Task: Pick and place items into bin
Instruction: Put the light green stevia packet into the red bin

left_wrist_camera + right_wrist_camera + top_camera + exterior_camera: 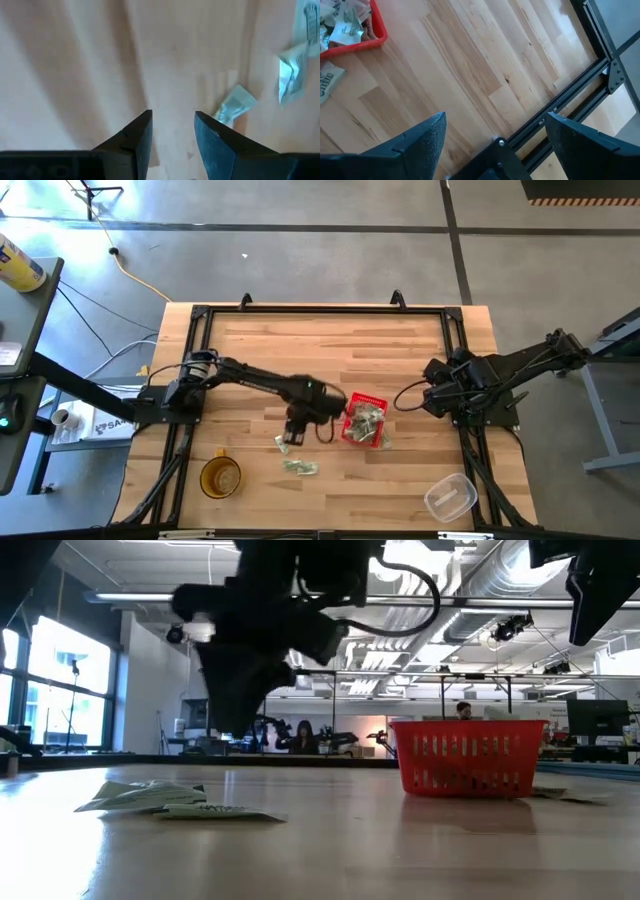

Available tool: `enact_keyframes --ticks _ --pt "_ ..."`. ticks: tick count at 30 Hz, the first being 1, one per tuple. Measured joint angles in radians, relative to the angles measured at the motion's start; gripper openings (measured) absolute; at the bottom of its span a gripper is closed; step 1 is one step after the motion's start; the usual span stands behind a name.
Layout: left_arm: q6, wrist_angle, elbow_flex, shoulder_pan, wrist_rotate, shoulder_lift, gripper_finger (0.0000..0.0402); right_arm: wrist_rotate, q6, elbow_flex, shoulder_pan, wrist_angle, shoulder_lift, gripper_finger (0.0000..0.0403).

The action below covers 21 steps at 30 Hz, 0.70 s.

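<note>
Pale green-and-white wrapper-like packets (299, 467) lie beside the red perforated plastic basket (364, 421); left gripper (172, 132), fingers apart and empty, hovers above them (right gripper (492, 135) waits spread wide).

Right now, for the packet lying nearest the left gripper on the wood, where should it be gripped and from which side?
Probably from straight above. The packet lies flat on the table beside the left gripper, whose fingers are parted with nothing between them. Its crumpled, raised edge looks like the easiest part to pinch, since the low view shows these packets barely rise off the wood.
</note>
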Motion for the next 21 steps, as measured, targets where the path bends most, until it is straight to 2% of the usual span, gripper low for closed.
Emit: enact_keyframes --ticks 4,9,12,14,16,21 --pt "-0.014 0.123 -0.071 -0.067 -0.045 -0.016 0.0181 -0.007 -0.017 0.000 0.000 0.000 0.000 0.0330" --pt "-0.021 0.274 -0.018 -0.080 -0.123 -0.038 0.0181 -0.114 -0.034 0.000 0.005 0.000 0.000 0.0330" --pt "0.006 0.330 0.009 -0.063 -0.132 -0.038 0.0182 -0.133 0.002 0.000 0.038 0.025 -0.002 0.0330" --pt "0.021 0.366 0.014 -0.050 -0.162 -0.039 0.0181 -0.152 0.025 -0.001 0.077 0.101 -0.002 0.0330" --pt "0.011 0.332 0.013 -0.039 -0.192 -0.041 0.0178 -0.182 0.050 -0.029 0.120 0.232 -0.003 0.0330" --pt "-0.050 0.291 0.011 0.015 -0.194 -0.113 0.0166 -0.235 0.182 -0.207 0.247 0.533 0.000 0.0330"
